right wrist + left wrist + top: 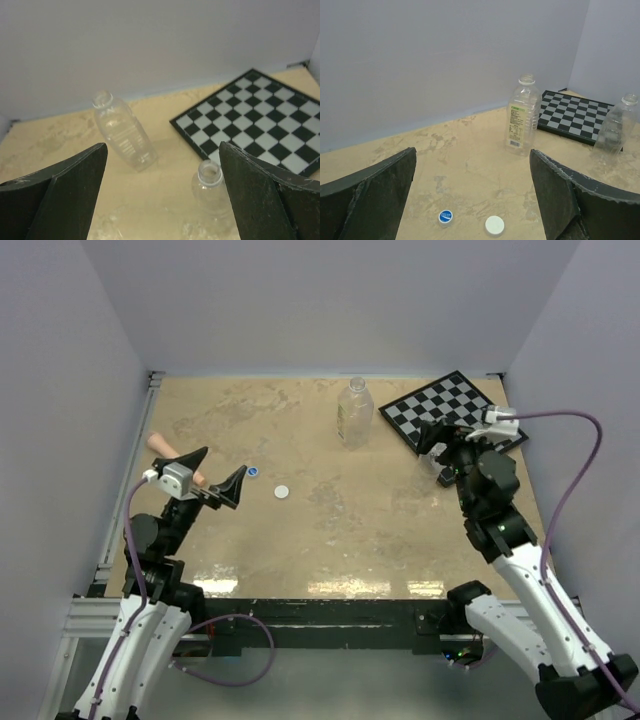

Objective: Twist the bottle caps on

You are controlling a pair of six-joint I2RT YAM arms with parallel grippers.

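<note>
Currently both pairs of my jaws stand spread, gripping nothing.
Left gripper (pixel 472 151): blue cap (pixel 445 217) and white cap (pixel 494 225) lie low between the jaws, tall bottle (pixel 522 117) beyond. Right gripper (pixel 162 145): small bottle (pixel 210 187) stands between them, uncapped.

Small bottle (pixel 211 189) and tall bottle (pixel 125 135) stand uncapped near checkerboard (pixel 250 120).

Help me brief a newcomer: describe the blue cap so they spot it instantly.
On the tan table, look at the left half, just ahead of the left gripper, whose jaws stand open. Two small round caps lie there apart: the blue cap is the farther-left one with a printed logo, the white cap beside it is plain.
</note>
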